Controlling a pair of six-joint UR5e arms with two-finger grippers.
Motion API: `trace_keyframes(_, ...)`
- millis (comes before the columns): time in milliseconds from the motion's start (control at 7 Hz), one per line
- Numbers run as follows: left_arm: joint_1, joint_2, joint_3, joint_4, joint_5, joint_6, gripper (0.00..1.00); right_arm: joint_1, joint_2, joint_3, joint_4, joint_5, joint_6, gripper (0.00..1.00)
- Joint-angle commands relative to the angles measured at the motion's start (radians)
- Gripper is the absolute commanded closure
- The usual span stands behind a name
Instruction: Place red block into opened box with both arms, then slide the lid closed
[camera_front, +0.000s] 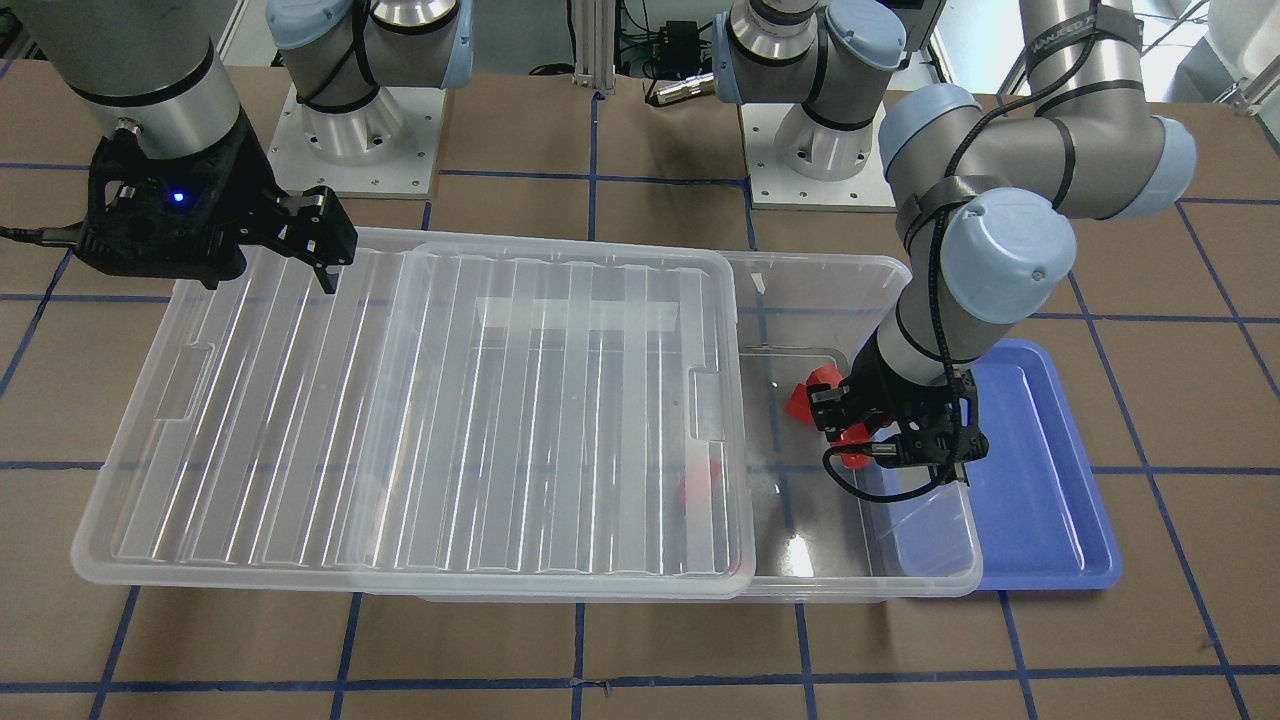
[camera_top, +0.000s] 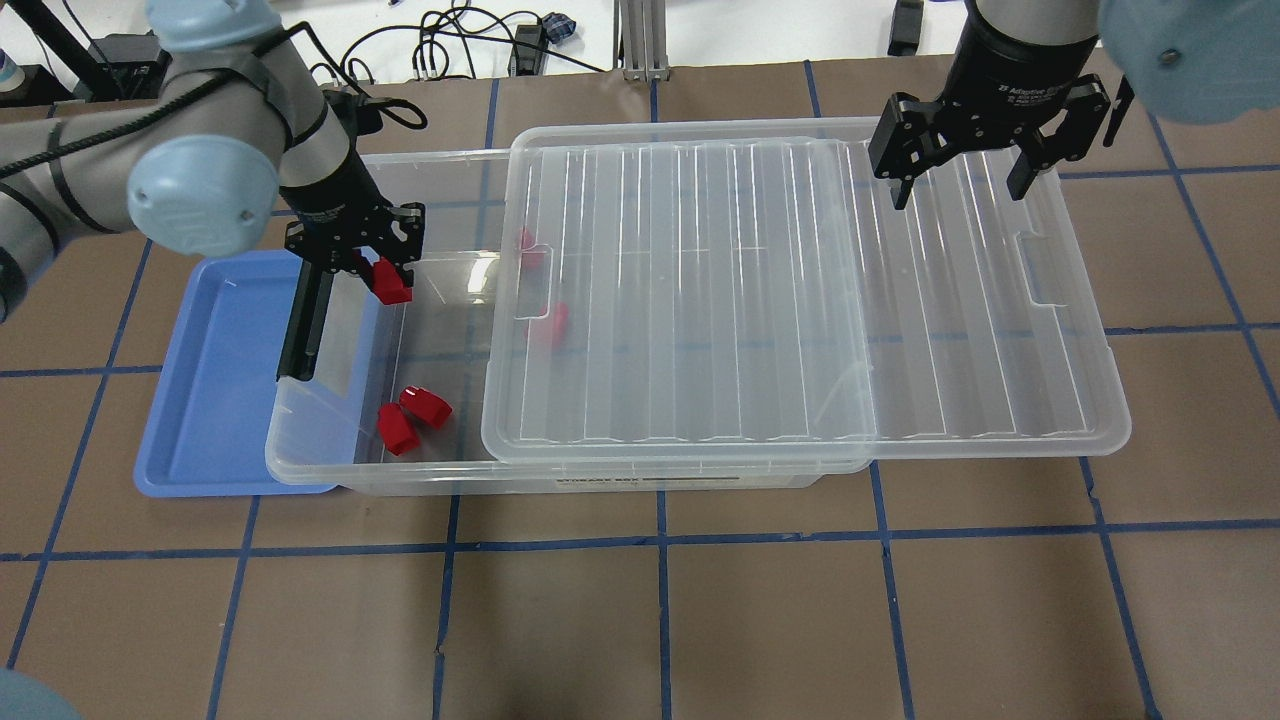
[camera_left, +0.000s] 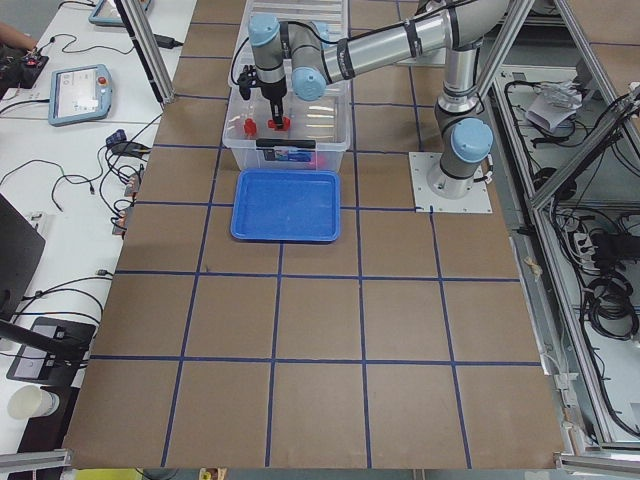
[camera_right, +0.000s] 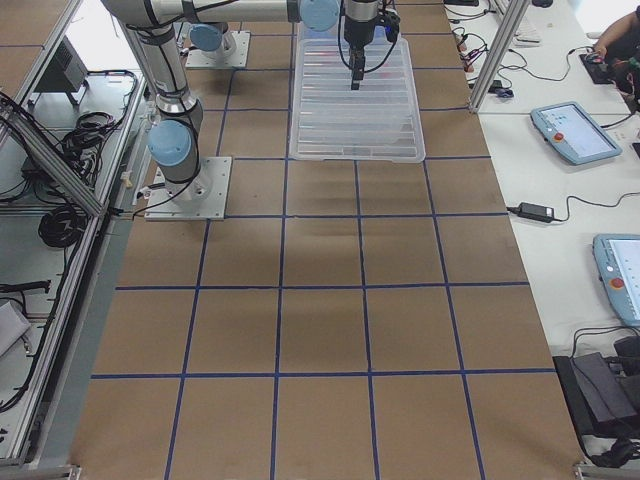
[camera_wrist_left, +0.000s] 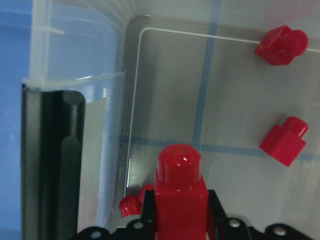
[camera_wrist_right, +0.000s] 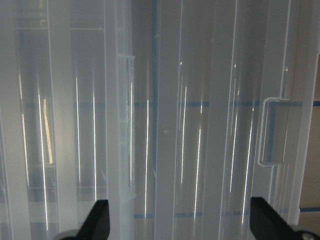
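Left end effector (camera_top: 372, 262) is pinching the small bright red plastic block (camera_top: 391, 281) between its two fingers. The block's long axis runs forward out of the fingers, with the narrower rounded end first. Directly below it is the floor of the large shallow clear plastic box (camera_top: 300, 465), in the uncovered part, just inside the short wall that carries the black bar (camera_top: 300, 330). I judge that the release needs no sideways travel, only an opening of the fingers. How high the block hangs over the floor, I cannot tell. Two other red blocks (camera_top: 412, 418) lie together on the floor toward the robot's side, apart from the held one.

The large flat ribbed clear plastic lid (camera_top: 800, 300) covers the part of the box on the robot's right and reaches well past that end. Its long axis lies along the box, so closing should be a slide toward the robot's left. Right end effector (camera_top: 958, 188) hangs above this overhanging part with fingers spread and nothing between them; this arm is the nearer one to the lid. A flat blue tray (camera_top: 210, 400) lies at the box's left end on the brown counter (camera_top: 700, 620).
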Motion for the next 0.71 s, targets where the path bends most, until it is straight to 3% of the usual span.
trace_keyframes(0, -0.015, -0.014, -0.081, 0.093, 0.009, 0.006, 0.9, 0.0, 0.0, 0.002, 0.0, 0.001, -0.001, 0.0)
trace_keyframes(286, -0.015, -0.057, -0.15, 0.246, 0.005, 0.003, 0.87, -0.002, 0.0, 0.002, 0.0, 0.004, -0.001, 0.0)
trace_keyframes(571, -0.015, -0.083, -0.158, 0.251, -0.014, 0.006, 0.62, -0.003, 0.0, 0.003, -0.002, 0.004, -0.001, 0.0)
